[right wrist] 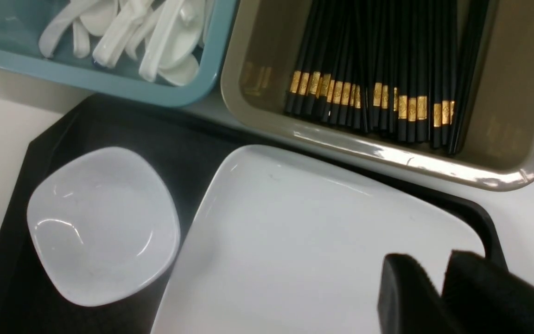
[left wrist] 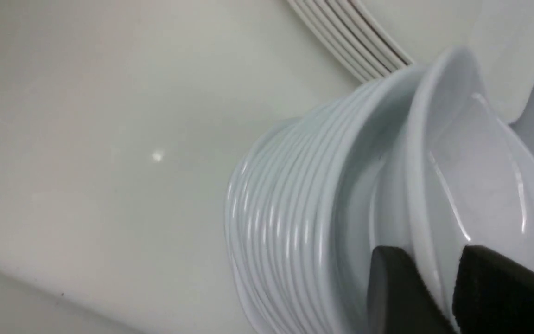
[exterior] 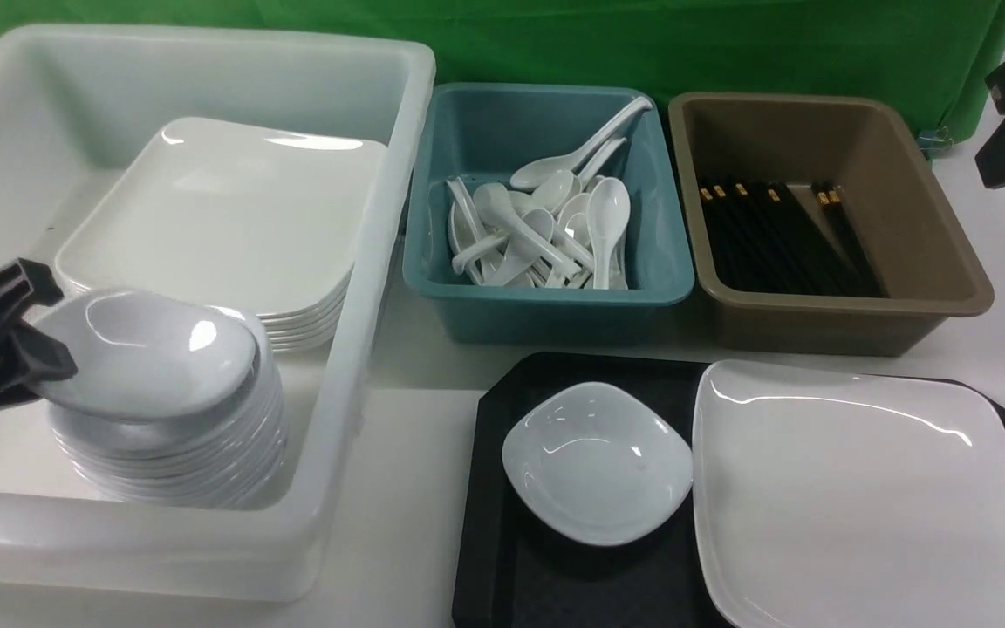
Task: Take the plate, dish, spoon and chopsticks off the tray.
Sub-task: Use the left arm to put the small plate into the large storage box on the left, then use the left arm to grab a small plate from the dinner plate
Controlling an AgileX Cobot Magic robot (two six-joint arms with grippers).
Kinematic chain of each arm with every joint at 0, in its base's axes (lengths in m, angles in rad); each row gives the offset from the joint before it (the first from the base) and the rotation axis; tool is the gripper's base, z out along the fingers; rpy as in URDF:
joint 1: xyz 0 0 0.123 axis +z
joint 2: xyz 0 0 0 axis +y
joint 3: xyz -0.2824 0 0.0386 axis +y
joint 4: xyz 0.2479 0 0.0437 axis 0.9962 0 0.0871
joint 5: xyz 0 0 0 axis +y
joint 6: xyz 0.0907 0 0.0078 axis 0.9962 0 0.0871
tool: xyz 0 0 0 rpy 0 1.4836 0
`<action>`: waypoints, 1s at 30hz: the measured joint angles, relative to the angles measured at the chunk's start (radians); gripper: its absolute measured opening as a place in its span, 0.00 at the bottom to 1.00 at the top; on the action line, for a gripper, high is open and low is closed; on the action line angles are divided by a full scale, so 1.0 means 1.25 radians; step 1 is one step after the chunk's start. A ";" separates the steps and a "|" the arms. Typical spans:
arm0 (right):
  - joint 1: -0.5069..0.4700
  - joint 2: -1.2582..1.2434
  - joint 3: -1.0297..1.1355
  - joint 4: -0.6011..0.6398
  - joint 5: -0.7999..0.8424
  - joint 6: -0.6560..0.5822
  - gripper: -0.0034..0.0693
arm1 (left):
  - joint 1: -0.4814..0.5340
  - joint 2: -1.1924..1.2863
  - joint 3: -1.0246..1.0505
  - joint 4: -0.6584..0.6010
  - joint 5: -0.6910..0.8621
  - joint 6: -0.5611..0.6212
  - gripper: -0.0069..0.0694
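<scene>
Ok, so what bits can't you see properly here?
Tray, front view: near edge cut off by the frame; the plate covers its right part.
Left gripper, left wrist view: straddles the rim of the top bowl; pinching or loose, unclear.
Right gripper, right wrist view: mostly cut off by the frame.

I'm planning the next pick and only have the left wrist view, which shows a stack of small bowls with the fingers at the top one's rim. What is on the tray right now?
Observer: The tray holds one small bowl and, to its right, the plate.
Operator: Any spoon or chopsticks on it?
Observer: None on the part I can see. The spoons lie in the teal tub and the chopsticks in the brown tub.
Operator: Is the right arm carrying anything?
Observer: No, the right gripper holds nothing.
</scene>
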 joint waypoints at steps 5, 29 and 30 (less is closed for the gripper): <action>0.000 0.000 0.000 0.000 0.000 0.000 0.28 | 0.000 0.001 -0.097 0.104 0.055 0.022 0.72; 0.000 0.000 0.000 0.004 0.000 0.000 0.31 | -0.680 0.311 -0.399 0.203 0.112 0.037 0.14; 0.000 0.000 0.000 0.004 0.000 0.000 0.31 | -0.694 0.347 -0.414 0.214 0.109 0.037 0.16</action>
